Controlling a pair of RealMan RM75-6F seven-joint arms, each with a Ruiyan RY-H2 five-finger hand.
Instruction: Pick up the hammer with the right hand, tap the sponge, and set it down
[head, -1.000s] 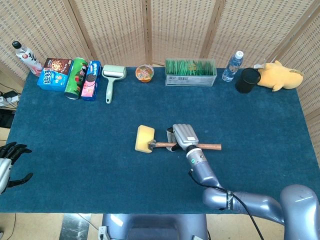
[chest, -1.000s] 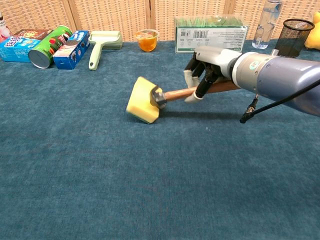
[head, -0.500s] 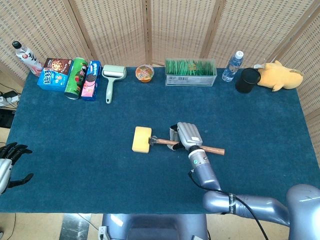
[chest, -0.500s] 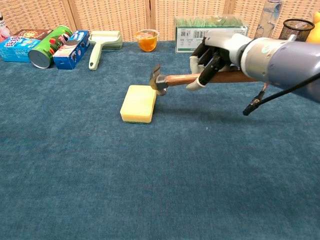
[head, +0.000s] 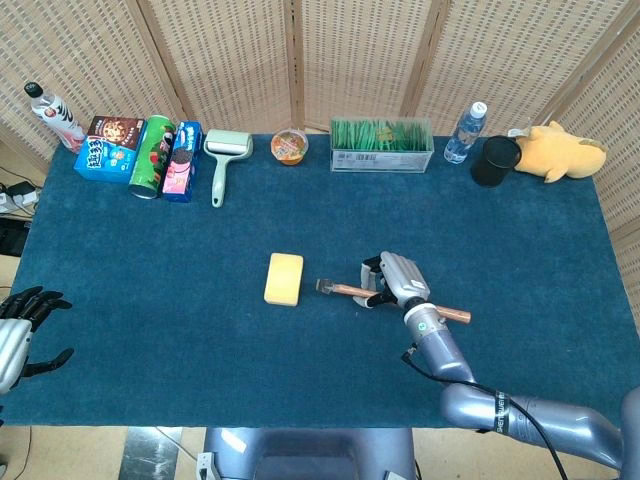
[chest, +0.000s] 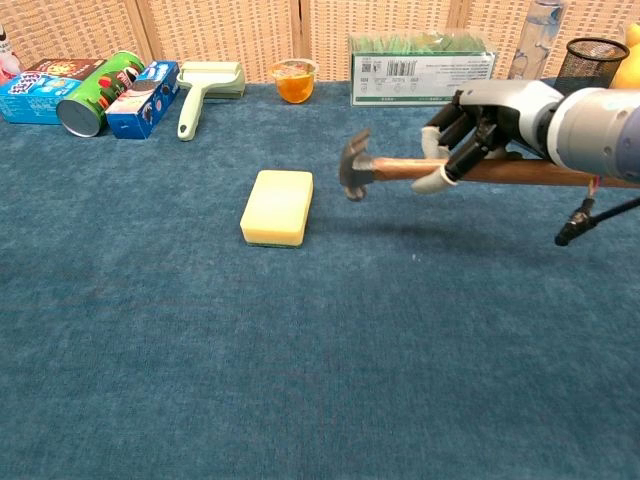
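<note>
No legible text on any packaging.

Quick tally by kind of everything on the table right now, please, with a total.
Bottles: 2, sauce bottle, water bottle
Snack boxes: 2
Chip can: 1
Lint roller: 1
Jelly cup: 1
Green box: 1
Black mesh cup: 1
Yellow plush toy: 1
Sponge: 1
Hammer: 1, held by the right hand
Total: 12

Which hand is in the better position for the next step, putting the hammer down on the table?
The right hand. It grips the hammer by its handle, above the cloth beside the sponge. The left hand is open at the table's far left edge, holding nothing.
</note>
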